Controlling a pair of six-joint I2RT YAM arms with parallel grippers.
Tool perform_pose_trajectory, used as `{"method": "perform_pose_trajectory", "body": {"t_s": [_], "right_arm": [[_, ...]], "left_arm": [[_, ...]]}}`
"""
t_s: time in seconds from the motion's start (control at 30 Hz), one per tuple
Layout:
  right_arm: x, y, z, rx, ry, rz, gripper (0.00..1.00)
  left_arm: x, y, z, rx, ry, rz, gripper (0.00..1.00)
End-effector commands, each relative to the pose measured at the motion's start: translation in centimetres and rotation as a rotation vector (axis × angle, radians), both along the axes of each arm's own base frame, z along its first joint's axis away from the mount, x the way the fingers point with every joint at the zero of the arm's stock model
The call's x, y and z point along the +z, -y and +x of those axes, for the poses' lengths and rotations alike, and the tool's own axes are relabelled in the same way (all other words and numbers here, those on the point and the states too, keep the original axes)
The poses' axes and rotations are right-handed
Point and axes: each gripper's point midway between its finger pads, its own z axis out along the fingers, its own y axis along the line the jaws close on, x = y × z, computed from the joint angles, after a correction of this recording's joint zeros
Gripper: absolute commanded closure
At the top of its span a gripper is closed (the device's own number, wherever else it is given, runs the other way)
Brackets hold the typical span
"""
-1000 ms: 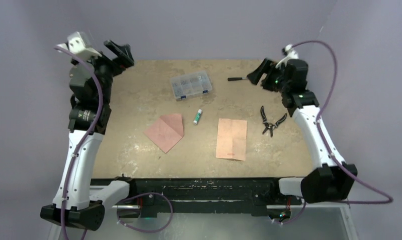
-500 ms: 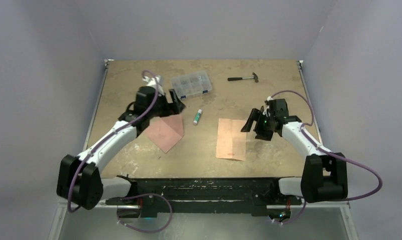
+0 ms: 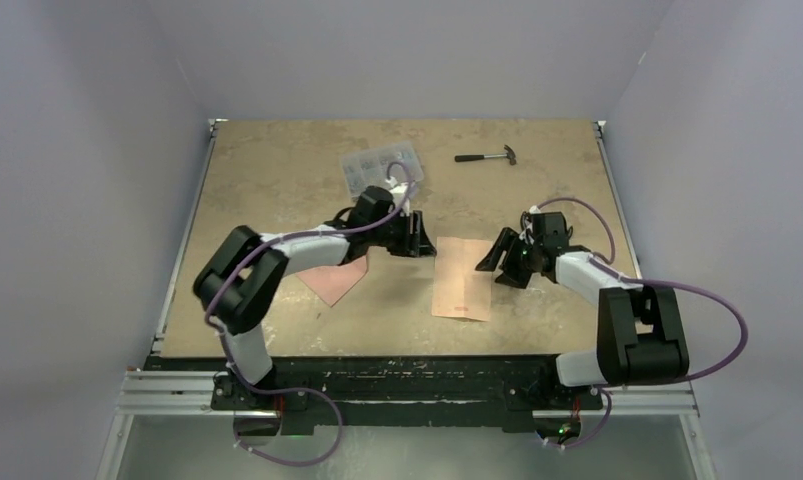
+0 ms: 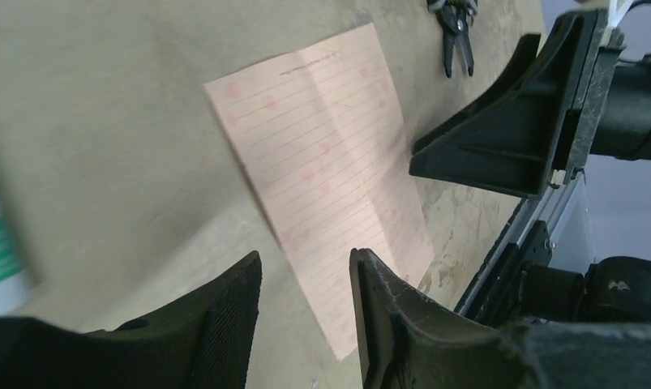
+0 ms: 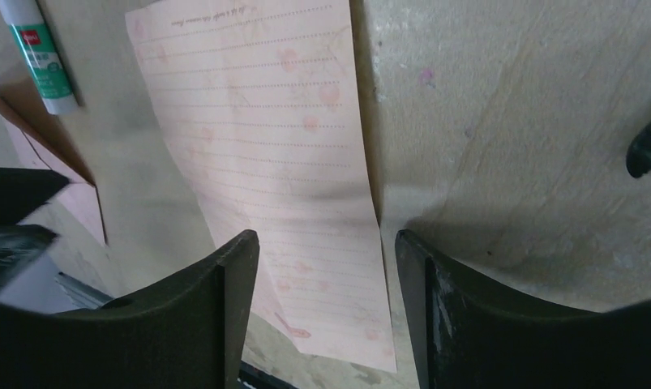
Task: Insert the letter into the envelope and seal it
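Note:
The letter (image 3: 464,278) lies flat on the table, a lined peach sheet with a red mark near its front edge; it also shows as the letter (image 4: 330,162) and the letter (image 5: 281,162). My left gripper (image 3: 424,243) hovers just left of its far corner, open, nothing between the fingers, seen close as the left gripper (image 4: 306,259). My right gripper (image 3: 489,262) stands open at the sheet's right edge, and its wrist view shows the right gripper (image 5: 326,239) straddling that edge. The envelope (image 3: 332,272) lies further left, partly under the left arm.
A glue stick (image 5: 38,53) lies between envelope and letter, hidden from above by the left gripper. A clear compartment box (image 3: 380,165) and a hammer (image 3: 487,156) sit at the back. Pliers (image 4: 456,24) lie right of the letter, under the right arm.
Both arms swung in from the table's sides. The left gripper passed over the envelope to the letter's left edge, its jaws narrowing. The right gripper closed in on the letter's right edge.

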Motion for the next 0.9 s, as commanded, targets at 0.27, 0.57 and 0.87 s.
{"method": "perform_pose_trajectory", "body": {"t_s": [0.27, 0.57, 0.87], "right_arm": [[-0.6, -6.7, -1.8, -0.007, -0.055, 0.291, 0.38], [2.0, -3.3, 0.9, -0.074, 0.082, 0.029, 0.32], [1.3, -4.3, 2.5, 0.044, 0.117, 0.020, 0.31]], "left_arm": [[-1.5, 6.5, 1.8, -0.077, 0.027, -0.026, 0.67], [-2.4, 4.2, 0.2, -0.083, 0.000, 0.072, 0.74], [-4.7, 2.6, -3.4, -0.211, 0.049, 0.169, 0.79]]}}
